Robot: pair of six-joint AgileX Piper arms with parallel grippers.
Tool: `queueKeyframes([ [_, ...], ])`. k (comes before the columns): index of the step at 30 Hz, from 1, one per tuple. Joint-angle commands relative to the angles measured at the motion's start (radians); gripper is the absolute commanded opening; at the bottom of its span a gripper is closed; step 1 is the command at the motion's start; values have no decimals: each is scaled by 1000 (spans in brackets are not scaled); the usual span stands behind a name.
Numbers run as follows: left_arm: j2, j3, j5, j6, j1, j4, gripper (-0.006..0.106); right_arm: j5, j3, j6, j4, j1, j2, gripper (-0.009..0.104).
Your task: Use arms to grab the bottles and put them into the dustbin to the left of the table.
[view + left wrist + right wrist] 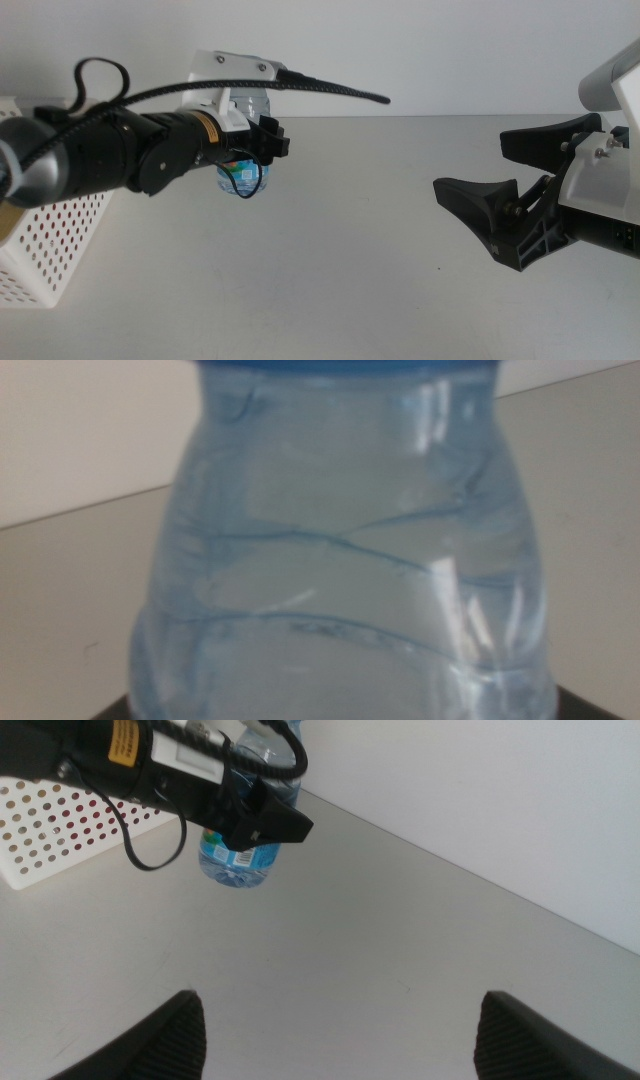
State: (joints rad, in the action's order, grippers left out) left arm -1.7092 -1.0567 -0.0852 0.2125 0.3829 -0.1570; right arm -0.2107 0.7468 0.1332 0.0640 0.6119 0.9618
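Step in hand, as judged: the left tool (262, 150), closed on the small clear plastic water bottle with blue cap (243, 178), needs to carry it to the white rectangular plastic dustbin with round-hole perforated sides (50, 240) at the left end of the wide light-grey worktop (350, 260). To do it well the arm should swing left with the grip kept firm, hold the bottle high enough to pass over the dustbin rim, stop above the opening rather than over the wall, and only then let go. Thin plastic is likely to flex, so squeezing harder risks a slip or a crush. The black cable looping under the bottle could snag on the rim; worth watching. The bottle hangs clear above the worktop, near the far edge, to the right of the dustbin and apart from it. In the left wrist view the bottle (340, 550) fills the frame: translucent bluish ribbed wall, blue cap edge at one end, looks empty or nearly so. The right wrist view shows the bottle (245, 845) bearing a blue-green label band. The right tool (510, 190) waits at the right side, above the worktop, jaws spread wide, holding nothing. No other bottle or can shows in these views.
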Motion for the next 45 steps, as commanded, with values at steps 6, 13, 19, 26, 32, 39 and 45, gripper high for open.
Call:
queueKeyframes([
  [6, 165, -215, 446, -5, -2, 13, -2, 68, 23, 12, -2, 0, -17, 70],
  [13, 173, -397, 850, -129, -147, 66, -2, 68, 23, 12, -2, 0, -17, 70],
  [19, 173, -514, 1105, -358, -330, 163, -2, 68, 23, 12, -2, 0, -17, 70],
  [26, 170, -599, 1205, -474, -491, 194, -2, 68, 23, 12, -2, 0, -17, 70],
  [32, 121, -610, 1207, -509, -605, 192, -2, 68, 23, 12, -2, 0, -17, 70],
  [39, 2, -610, 1129, -504, -664, 194, -2, 68, 23, 12, -2, 0, -17, 70],
  [45, -116, -610, 1119, -502, -663, 197, 4, 68, 23, 12, -2, 0, -17, 70],
])
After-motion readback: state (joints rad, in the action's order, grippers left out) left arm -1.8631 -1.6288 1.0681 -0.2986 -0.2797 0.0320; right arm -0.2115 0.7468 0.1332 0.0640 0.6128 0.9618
